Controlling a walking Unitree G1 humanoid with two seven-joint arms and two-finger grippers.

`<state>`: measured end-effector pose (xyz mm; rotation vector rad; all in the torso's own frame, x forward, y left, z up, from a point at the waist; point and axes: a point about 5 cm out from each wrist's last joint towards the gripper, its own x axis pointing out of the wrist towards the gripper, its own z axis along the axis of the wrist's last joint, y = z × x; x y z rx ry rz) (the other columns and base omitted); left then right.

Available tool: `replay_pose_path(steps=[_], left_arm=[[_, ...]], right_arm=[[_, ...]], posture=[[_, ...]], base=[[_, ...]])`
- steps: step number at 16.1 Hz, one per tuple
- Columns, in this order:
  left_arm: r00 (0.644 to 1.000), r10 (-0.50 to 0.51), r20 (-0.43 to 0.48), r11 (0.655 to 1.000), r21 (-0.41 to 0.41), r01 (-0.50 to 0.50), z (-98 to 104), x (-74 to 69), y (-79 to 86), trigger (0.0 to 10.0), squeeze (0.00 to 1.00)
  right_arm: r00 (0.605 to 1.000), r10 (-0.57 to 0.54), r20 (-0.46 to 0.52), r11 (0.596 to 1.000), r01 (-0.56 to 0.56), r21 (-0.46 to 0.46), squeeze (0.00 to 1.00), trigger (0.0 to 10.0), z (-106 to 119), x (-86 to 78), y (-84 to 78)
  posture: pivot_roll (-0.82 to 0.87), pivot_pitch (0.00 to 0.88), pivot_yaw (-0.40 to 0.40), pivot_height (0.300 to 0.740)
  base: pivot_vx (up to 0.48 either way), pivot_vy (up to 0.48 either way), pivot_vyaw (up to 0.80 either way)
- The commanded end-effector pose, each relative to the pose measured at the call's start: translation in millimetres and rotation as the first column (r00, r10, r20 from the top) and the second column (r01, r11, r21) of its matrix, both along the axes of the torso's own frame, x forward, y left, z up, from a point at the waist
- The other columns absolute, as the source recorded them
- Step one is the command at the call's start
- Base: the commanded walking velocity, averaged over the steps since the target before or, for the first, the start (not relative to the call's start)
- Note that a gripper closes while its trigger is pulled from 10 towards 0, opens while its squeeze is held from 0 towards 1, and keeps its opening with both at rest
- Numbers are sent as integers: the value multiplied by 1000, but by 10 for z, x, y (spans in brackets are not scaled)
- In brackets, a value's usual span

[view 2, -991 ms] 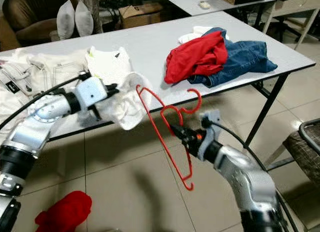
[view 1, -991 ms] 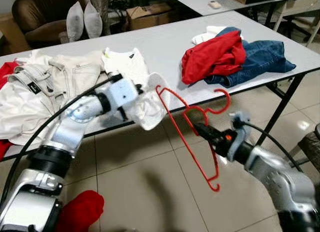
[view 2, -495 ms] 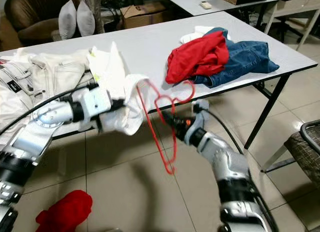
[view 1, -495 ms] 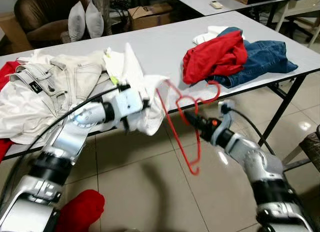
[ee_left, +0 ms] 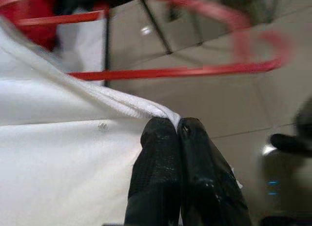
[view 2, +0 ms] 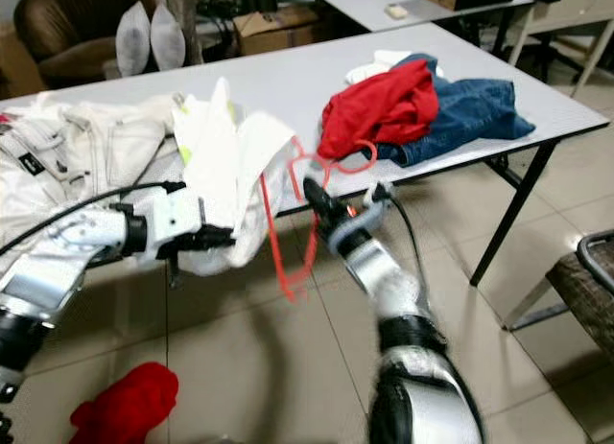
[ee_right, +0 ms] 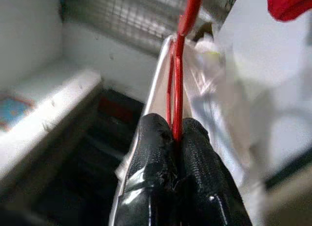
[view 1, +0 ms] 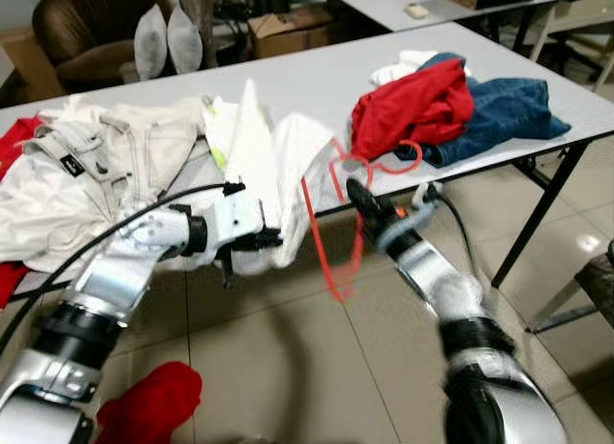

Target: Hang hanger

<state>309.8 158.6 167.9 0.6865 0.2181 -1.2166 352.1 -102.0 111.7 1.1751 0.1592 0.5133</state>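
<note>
Red hanger (view 1: pixel 331 219) sits pinched in right gripper (ee_right: pixel 174 134), partly inside white garment (view 1: pixel 278 175) by the table (view 1: pixel 317 80) edge. Left gripper (ee_left: pixel 176 128) clamps garment's hem. Threading prob. halfway, frames blurred; seating both shoulders & hanging up remain.

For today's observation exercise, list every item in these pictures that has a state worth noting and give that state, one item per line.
Left gripper: shut on the white garment's edge.
Right gripper: shut on the red hanger.
Red hanger: held in the air, against the white garment.
White garment: lifted off the table's front edge.
Cream jacket: spread on the table.
Red top: crumpled on the jeans.
Jeans: heaped on the table.
</note>
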Motion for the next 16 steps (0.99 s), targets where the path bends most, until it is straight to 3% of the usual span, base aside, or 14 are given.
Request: replay_pose_path(steps=[1, 6, 9, 10, 12, 16], left_arm=[[997, -62, -56, 998, 14, 63, 4, -72, 4, 0, 0], [970, -189, -154, 982, -16, 189, 66, -198, -138, 0, 0], [966, -219, -139, 972, 50, 228, 13, -198, -198, 0, 0], [961, -233, -146, 970, 40, 241, 23, -210, -215, 0, 0], [955, -263, -140, 963, -96, 251, 159, -230, -349, 0, 0], [942, -309, -134, 930, -252, 269, 298, -265, -585, 0, 0]], right_arm=[[998, -70, 1, 995, 70, 72, 0, 10000, 96, 84, 9], [991, -123, -47, 980, 129, 149, 0, 10000, 168, 201, 209], [989, -129, -67, 960, 141, 241, 0, 10000, 221, 224, 295], [988, -139, -66, 964, 150, 221, 0, 10000, 223, 238, 284], [987, -145, -62, 978, 153, 140, 0, 10000, 205, 248, 290], [991, -118, -61, 993, 119, 18, 0, 10000, 191, 242, 408]], posture=[[-64, 0, 107, 740], [-29, 0, 120, 740], [-28, 0, 122, 740], [-34, 0, 125, 740], [-36, 0, 125, 740], [-40, 0, 124, 740]], base=[[0, 0, 0], [0, 0, 0], [0, 0, 0], [0, 0, 0], [0, 0, 0], [0, 0, 0]])
